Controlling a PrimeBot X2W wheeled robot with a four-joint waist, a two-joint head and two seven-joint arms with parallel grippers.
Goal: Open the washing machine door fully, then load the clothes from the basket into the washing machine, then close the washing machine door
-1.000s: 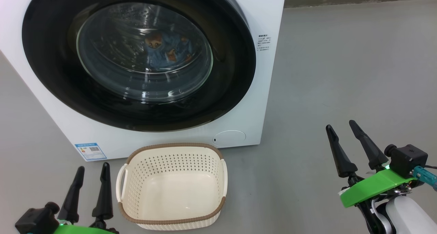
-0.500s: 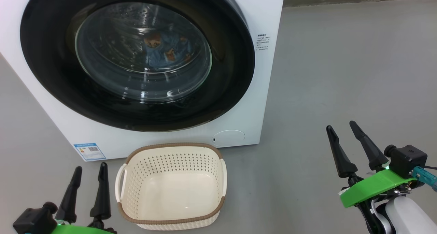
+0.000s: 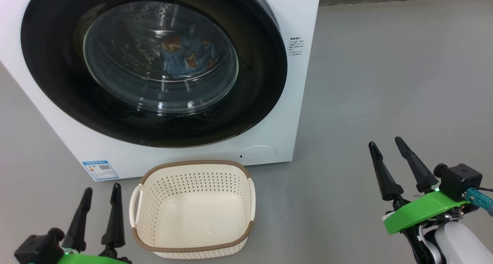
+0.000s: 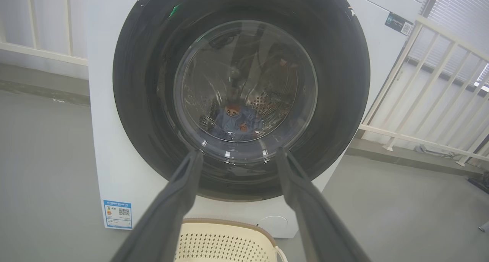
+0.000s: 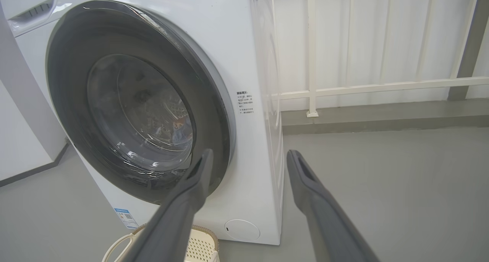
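Nudged slightly left across the frame since a second ago, by camera drift alone. Released, gripping nothing: left end effector (image 3: 102,187) lower left, right end effector (image 3: 384,141) lower right. Shut: washing machine door (image 3: 262,83), upper left, clothes (image 3: 185,58) behind its glass. Bottom centre: basket (image 3: 192,164).

There is one washing machine (image 3: 300,17) with one washing machine door (image 3: 262,83) and one blue label (image 3: 100,170), one basket (image 3: 192,164), one bundle of clothes (image 3: 185,56) behind the glass, and two grippers, the left gripper (image 3: 102,187) and the right gripper (image 3: 384,141), each two-fingered.
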